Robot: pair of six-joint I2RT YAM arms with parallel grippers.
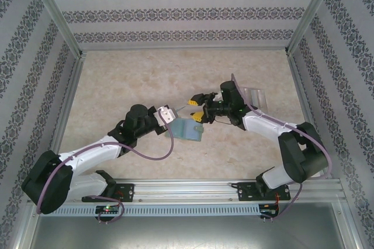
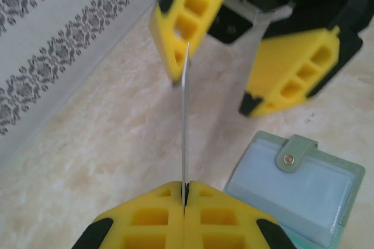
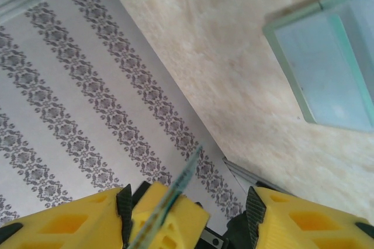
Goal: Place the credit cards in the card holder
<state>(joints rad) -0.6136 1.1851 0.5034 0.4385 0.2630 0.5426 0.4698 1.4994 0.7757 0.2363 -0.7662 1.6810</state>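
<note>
The left jaws are clamping flat on one end of a credit card (image 2: 185, 120). The card is standing on edge and running straight out toward twelve o'clock in the left wrist view. Its far end is free, just short of the right jaws, which are standing apart without pinching. The card holder (image 2: 295, 187) is lying open and flat on the surface (image 2: 105, 144), just beside the left jaws at about three o'clock. From above, it is sitting at four o'clock of the left jaws and seven o'clock of the right. The left arm (image 1: 99, 149) is stretching low across the surface toward two o'clock, while the right arm (image 1: 274, 127) is reaching toward ten o'clock. What look like further cards (image 1: 255, 96) are lying behind it.
</note>
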